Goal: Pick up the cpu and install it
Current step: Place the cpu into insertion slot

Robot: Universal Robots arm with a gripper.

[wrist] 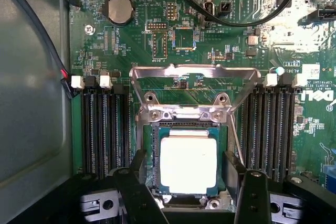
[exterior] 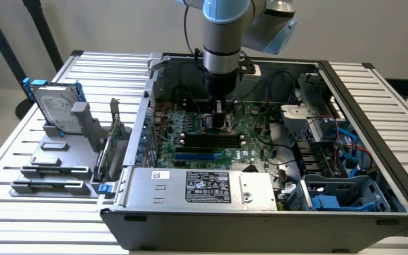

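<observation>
The cpu point(wrist: 188, 165), a small square chip with a pale silver top, lies flat in the motherboard socket point(wrist: 153, 145). The socket's metal load frame point(wrist: 194, 72) is swung up and back. My gripper point(wrist: 186, 162) hovers right over the chip. Its black fingers point(wrist: 137, 174) stand on either side with a gap to the chip's edges, so it is open and holds nothing. In the exterior view the gripper point(exterior: 220, 121) reaches straight down into the open computer case point(exterior: 261, 220), onto the green motherboard point(exterior: 250, 133).
Black memory slots point(wrist: 102, 129) flank the socket on both sides. Black cables point(wrist: 236, 19) and a coin battery point(wrist: 118, 10) lie beyond it. A hard drive in a blue frame point(exterior: 53, 106) stands on a grey rack at the exterior view's left. The power supply point(exterior: 204, 186) fills the case front.
</observation>
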